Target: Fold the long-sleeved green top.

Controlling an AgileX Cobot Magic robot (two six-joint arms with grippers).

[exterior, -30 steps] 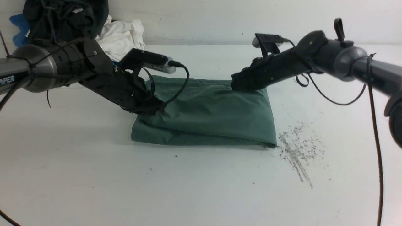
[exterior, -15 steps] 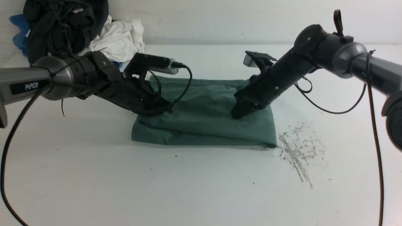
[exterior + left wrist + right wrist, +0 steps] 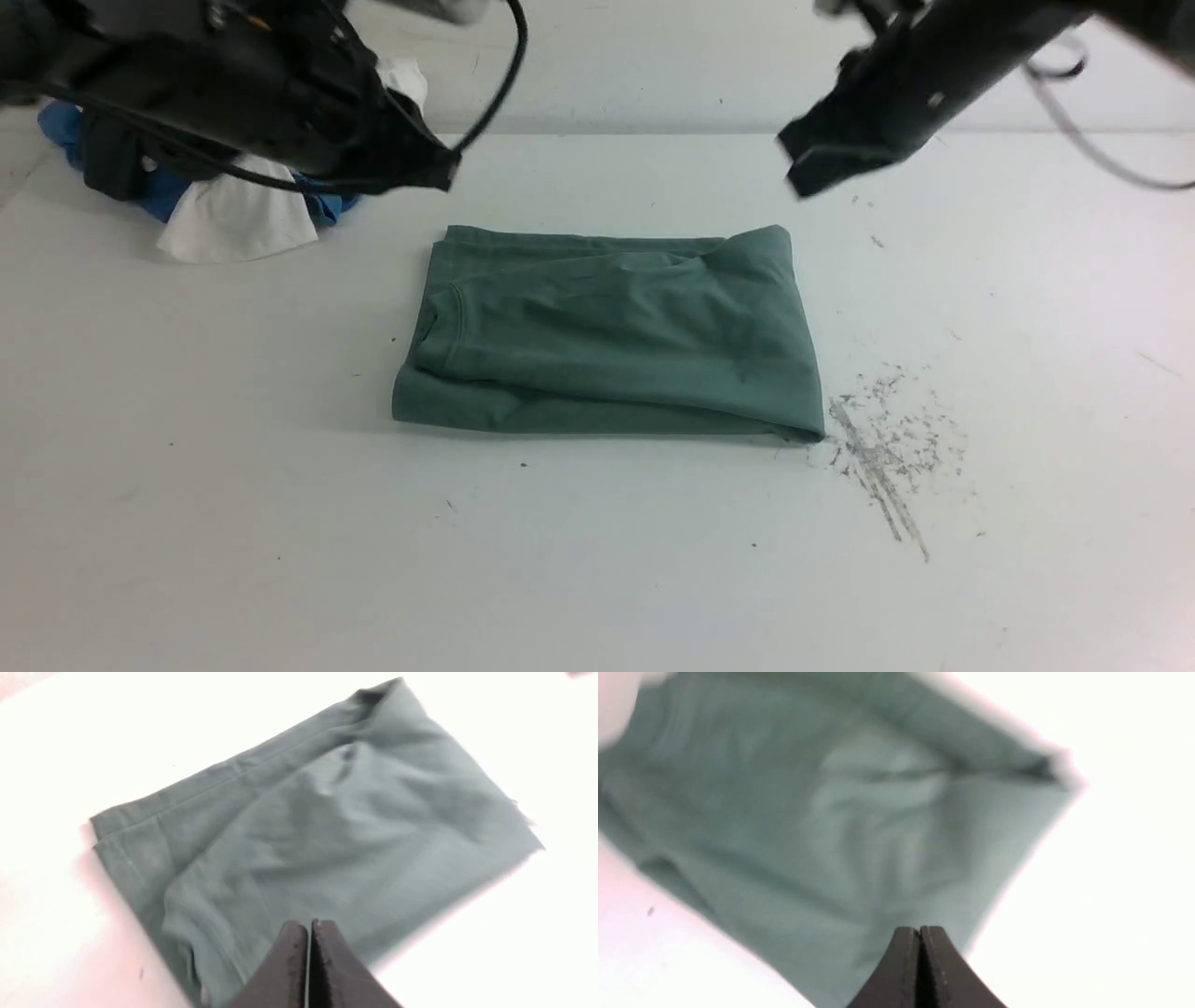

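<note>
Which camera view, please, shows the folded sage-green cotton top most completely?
The front view: the whole sage-green cotton top lies sharp, every edge visible. The left wrist view crops one corner; the right wrist view shows only a blurred part.

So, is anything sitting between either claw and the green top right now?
Nothing visible does. The left claw and right claw hang shut above the green top, nothing lying on it; the other clothes sit far left.
</note>
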